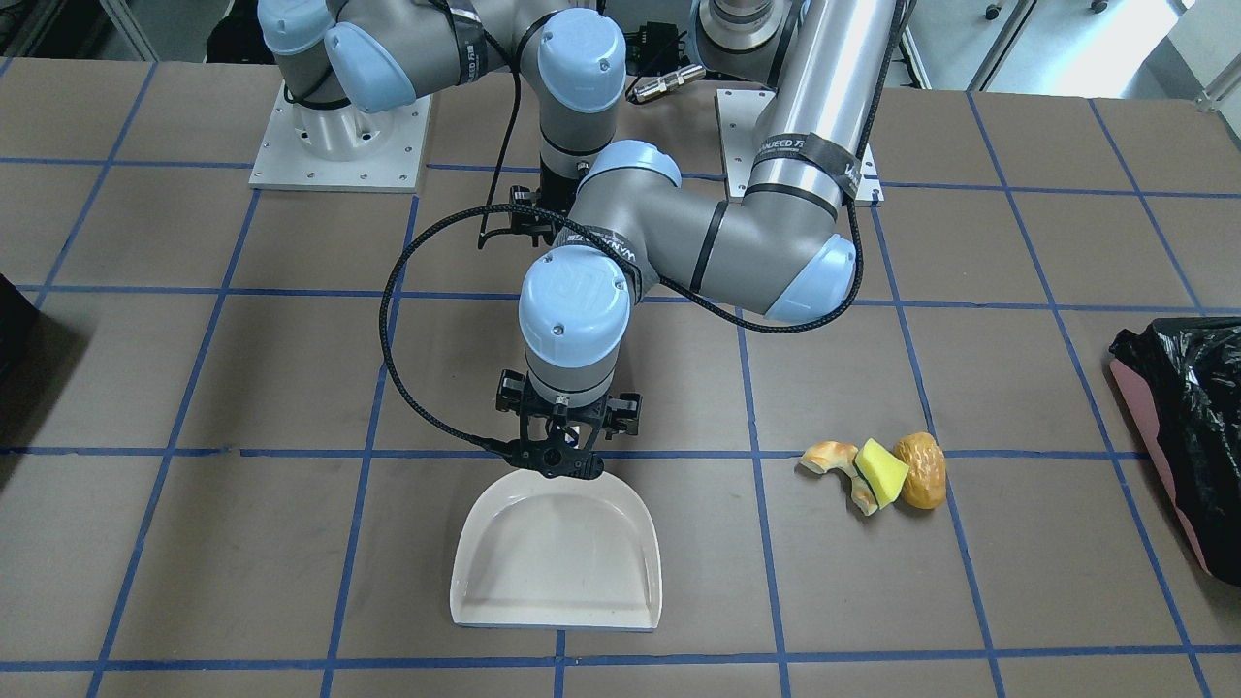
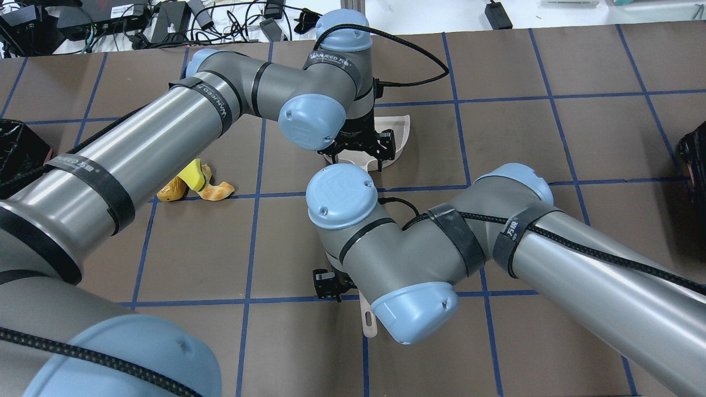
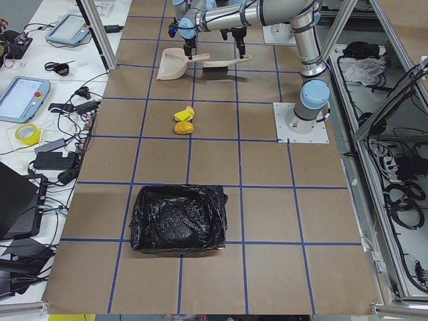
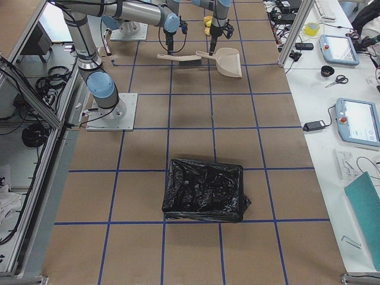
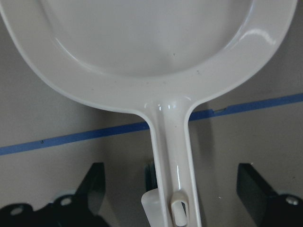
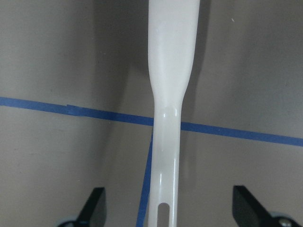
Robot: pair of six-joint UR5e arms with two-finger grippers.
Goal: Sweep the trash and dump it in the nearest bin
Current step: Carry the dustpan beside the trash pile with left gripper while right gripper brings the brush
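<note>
Black-lined bin (image 3: 177, 219) nearest, trash (image 3: 184, 122) well beyond, dustpan (image 3: 172, 65) and perhaps a brush (image 3: 219, 65) farthest

Three touching trash pieces (image 1: 877, 475) lie apart from the black-lined bin (image 1: 1188, 417).

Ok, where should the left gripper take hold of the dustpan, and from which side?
On the narrow straight handle, from straight above. The dustpan lies flat on the table, so its wide shallow body offers nothing to pinch. The left gripper is open well above the handle; it must come down before closing.
</note>
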